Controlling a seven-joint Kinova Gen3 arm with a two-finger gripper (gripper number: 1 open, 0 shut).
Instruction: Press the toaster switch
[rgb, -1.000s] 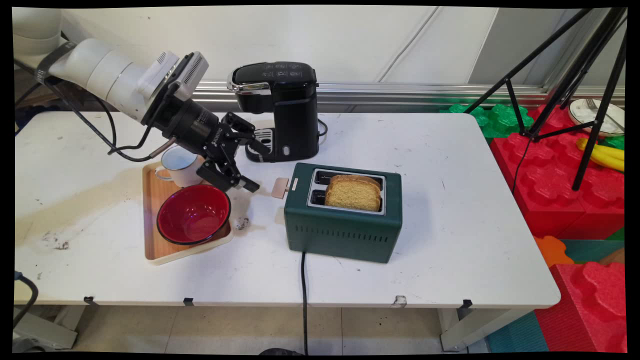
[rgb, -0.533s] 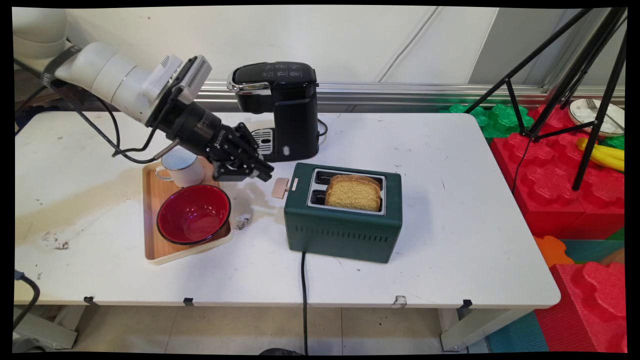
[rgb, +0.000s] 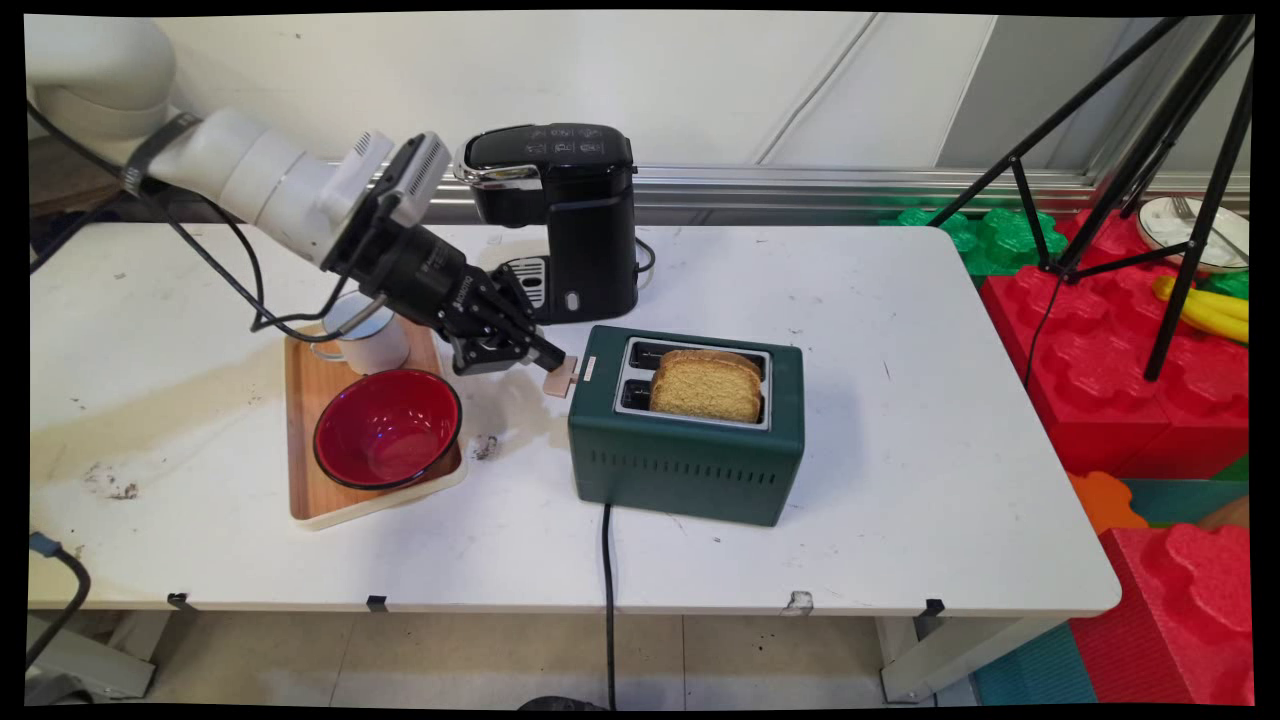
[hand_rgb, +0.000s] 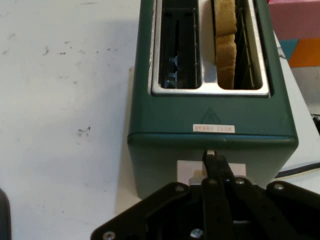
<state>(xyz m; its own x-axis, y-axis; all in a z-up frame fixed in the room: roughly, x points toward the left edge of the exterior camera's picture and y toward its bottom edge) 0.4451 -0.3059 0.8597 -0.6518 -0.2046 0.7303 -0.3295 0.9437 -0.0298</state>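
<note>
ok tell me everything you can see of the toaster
The toaster is a dark green box, metal by its look, with a vented side, two chrome-rimmed slots on top and a small label. One slot holds bread standing up out of it; the other is empty. A tan lever sticks from its left end, where the shut hand meets it. A black cord hangs off the table.

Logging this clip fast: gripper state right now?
Gripper: shut, fingers together, their tips at the tan lever on the green toaster's end; it holds nothing.
</note>
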